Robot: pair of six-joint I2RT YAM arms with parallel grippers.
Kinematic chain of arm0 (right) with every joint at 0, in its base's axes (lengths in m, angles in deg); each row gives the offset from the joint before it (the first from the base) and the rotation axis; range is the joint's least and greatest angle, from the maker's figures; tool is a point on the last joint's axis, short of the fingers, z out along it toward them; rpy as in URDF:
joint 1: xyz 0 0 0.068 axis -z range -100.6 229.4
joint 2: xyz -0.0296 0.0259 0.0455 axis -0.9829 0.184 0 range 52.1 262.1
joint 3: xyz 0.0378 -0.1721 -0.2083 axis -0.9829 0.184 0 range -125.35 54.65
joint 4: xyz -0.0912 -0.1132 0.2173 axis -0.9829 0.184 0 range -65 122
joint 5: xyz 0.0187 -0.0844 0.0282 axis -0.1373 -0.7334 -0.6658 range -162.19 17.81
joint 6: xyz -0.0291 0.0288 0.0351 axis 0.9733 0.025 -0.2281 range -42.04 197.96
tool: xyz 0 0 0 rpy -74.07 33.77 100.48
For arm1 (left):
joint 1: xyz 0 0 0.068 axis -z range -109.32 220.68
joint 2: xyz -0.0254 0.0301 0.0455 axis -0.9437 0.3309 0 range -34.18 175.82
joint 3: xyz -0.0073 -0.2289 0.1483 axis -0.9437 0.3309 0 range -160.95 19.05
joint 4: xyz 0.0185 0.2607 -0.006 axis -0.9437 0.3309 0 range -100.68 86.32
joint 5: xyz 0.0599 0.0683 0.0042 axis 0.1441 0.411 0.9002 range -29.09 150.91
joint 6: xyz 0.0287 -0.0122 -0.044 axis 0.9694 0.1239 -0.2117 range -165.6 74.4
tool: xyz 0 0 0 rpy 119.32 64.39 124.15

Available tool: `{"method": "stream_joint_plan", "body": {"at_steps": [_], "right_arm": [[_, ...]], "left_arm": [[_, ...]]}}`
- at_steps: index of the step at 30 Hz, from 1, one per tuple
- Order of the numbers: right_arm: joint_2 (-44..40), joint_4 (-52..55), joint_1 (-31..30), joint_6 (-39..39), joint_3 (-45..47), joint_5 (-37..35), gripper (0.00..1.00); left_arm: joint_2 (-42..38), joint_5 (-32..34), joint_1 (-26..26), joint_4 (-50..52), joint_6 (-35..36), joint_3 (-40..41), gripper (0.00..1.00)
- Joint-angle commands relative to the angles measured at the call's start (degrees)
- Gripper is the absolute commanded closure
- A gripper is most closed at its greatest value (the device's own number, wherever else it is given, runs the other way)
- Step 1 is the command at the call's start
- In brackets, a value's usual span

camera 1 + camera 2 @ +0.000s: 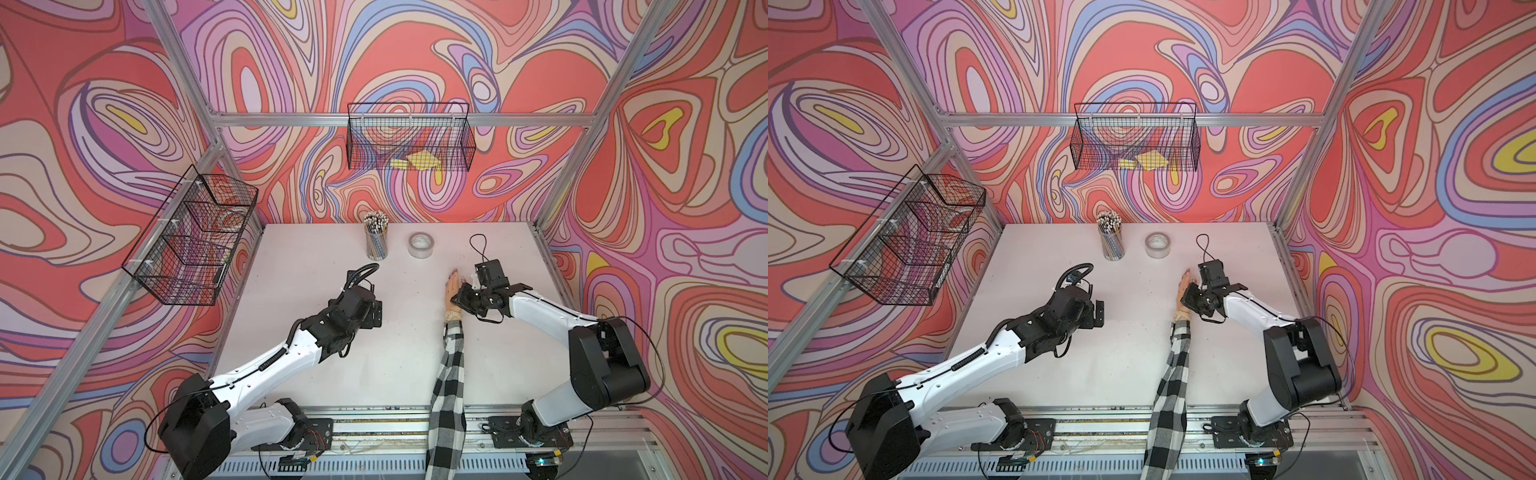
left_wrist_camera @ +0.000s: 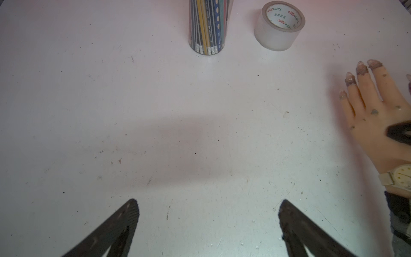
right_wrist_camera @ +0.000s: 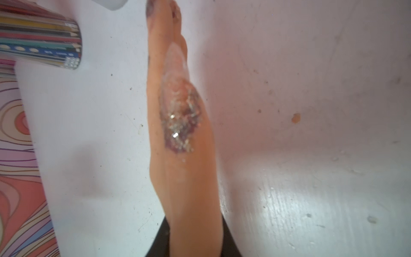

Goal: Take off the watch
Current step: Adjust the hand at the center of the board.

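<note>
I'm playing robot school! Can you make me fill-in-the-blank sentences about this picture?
The watch is strapped round the mannequin hand's ____.
The right gripper grips that hand, while the left gripper's jaws are wide ____.
The cup beside the tape roll holds ____.
Missing words: wrist; open; pencils.

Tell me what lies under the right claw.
The mannequin hand, pinched by the right claw. The watch sits uncovered at the wrist. The claw hides part of the hand's back.

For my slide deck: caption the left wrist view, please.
Open left hand over table; pencil cup and tape beyond, watch on the wrist of the mannequin hand.
</note>
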Motion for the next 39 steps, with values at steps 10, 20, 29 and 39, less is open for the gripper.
{"method": "stream_joint_plan", "body": {"at_steps": [10, 20, 29, 39], "right_arm": [[19.0, 21.5, -17.0, -9.9, -23.0, -24.8, 0.97], [31.6, 30.0, -25.3, -13.0, -40.2, -27.3, 0.80], [37.6, 27.3, -29.2, -12.8, -49.8, -20.2, 0.53], [31.6, 19.9, -28.3, -8.3, -48.2, -13.8, 0.35]], "left_arm": [[-6.3, 0.2, -2.2, 1.4, -3.2, 4.1, 0.00], [-8.9, -0.3, -2.7, 2.2, -5.6, 5.4, 0.01], [-9.9, 0.9, -2.9, 4.4, -7.9, 5.8, 0.01], [-8.3, 1.5, -3.1, 4.9, -9.5, 5.4, 0.01]]}}
